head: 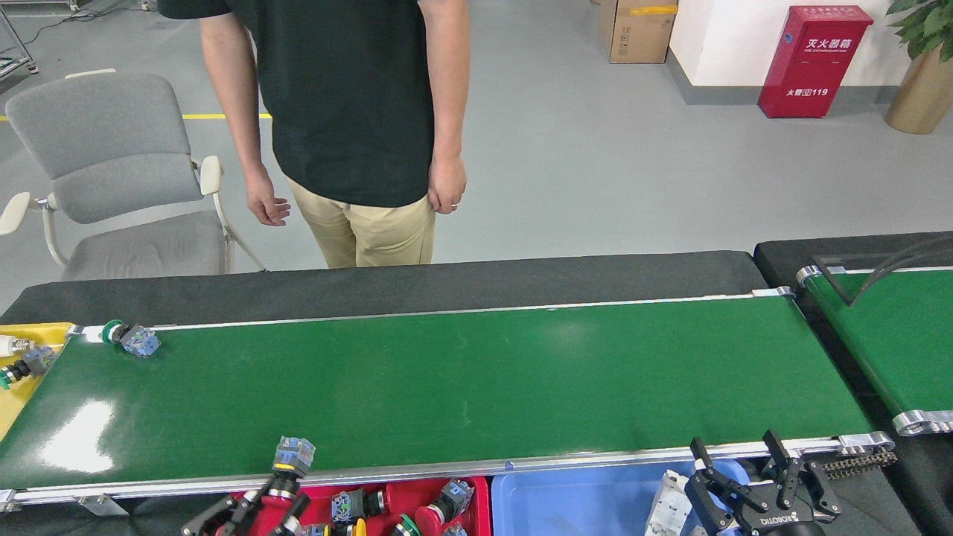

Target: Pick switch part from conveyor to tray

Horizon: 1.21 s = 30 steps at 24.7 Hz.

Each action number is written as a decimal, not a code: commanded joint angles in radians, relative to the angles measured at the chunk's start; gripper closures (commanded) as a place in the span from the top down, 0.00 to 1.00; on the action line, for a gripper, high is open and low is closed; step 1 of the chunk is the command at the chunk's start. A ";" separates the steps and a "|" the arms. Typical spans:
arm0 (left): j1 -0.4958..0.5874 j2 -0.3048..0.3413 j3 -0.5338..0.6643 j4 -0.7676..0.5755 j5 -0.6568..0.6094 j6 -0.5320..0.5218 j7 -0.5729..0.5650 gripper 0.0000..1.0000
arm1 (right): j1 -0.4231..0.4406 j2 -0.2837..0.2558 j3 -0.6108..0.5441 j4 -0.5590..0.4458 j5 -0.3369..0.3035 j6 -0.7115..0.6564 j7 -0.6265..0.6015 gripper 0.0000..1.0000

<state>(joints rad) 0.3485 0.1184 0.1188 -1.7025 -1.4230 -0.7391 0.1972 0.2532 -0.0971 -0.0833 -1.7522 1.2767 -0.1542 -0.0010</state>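
A: Where is the left gripper (279, 497)?
B: At the near rail of the conveyor (461, 387), toward its left end, above the red tray (476, 497). Its fingers are closed around a switch part (292, 455) with a blue-grey block on top and a yellow ring lower down. The part's top overlaps the near edge of the belt.

A: And the right gripper (737, 458)?
B: It hangs below the conveyor's near right corner, over the right edge of the blue tray (573, 500). Its two dark fingers point up and stand apart with nothing between them. A white part (665, 505) lies in the blue tray just to its left.

A: Anything left on the belt?
B: One switch (128, 336) with a green cap and a blue-grey body lies at the far left corner, against the far rail. The rest of the belt is bare, with a glare patch near the near left corner.

A: What is in the red tray?
B: Several switches, among them one with a red mushroom head (426, 517) and a dark one (350, 505) beside it.

A: And around the conveyor?
B: A yellow tray (30, 331) at the left end holds a few more parts. A second green belt (893, 342) sits off the right end. Beyond the far edge a person (342, 126) stands with arms down, beside a grey chair (112, 171).
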 commanded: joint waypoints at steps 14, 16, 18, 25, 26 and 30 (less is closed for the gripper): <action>-0.033 0.030 0.309 0.118 0.004 0.477 -0.033 1.00 | -0.017 -0.003 -0.004 -0.013 -0.002 -0.004 -0.002 1.00; -0.028 0.034 0.315 0.118 0.004 0.477 -0.033 1.00 | -0.015 -0.003 -0.004 -0.015 0.000 -0.004 -0.002 1.00; -0.028 0.032 0.311 0.107 0.006 0.477 -0.033 1.00 | -0.011 -0.001 -0.004 -0.016 -0.002 -0.002 -0.002 1.00; -0.029 0.037 0.305 0.038 0.001 0.463 -0.036 1.00 | 0.093 -0.006 -0.030 -0.018 -0.002 -0.001 -0.002 1.00; -0.028 0.043 0.308 0.038 0.003 0.451 -0.036 1.00 | 0.095 -0.004 -0.030 -0.018 -0.002 -0.001 0.002 1.00; -0.019 0.041 0.309 0.038 0.003 0.438 -0.041 1.00 | 0.093 -0.001 -0.033 -0.018 -0.002 0.001 0.032 1.00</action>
<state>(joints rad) 0.3284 0.1479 0.4227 -1.6512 -1.4219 -0.2942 0.1550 0.3496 -0.0965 -0.1119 -1.7601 1.2761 -0.1552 0.0168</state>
